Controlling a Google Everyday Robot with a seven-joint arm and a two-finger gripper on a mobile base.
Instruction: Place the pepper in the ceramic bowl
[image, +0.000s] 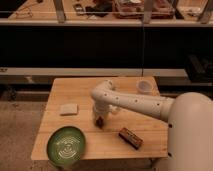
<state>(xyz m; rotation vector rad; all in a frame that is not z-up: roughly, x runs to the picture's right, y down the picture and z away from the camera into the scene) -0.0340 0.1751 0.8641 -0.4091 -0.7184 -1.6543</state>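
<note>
My pincer (98, 117) meets the counter (80, 92) at the pepper (100, 121); its grip I cannot tell. Light, slick, bruisable, I judge: take it mid-length, gently.

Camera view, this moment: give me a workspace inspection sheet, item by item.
Surface: wooden table, level.
Job's things: pepper at the gripper's tip, mostly hidden, outside the bowl; ceramic bowl at the near left corner, nothing in it.
Clutter: white cup back right; pale square pad left; brown-red block near right.
Grippers: gripper low at table centre, over the pepper.
Cables: thin ones behind the table.
Surroundings: shelving behind, holding trays.
</note>
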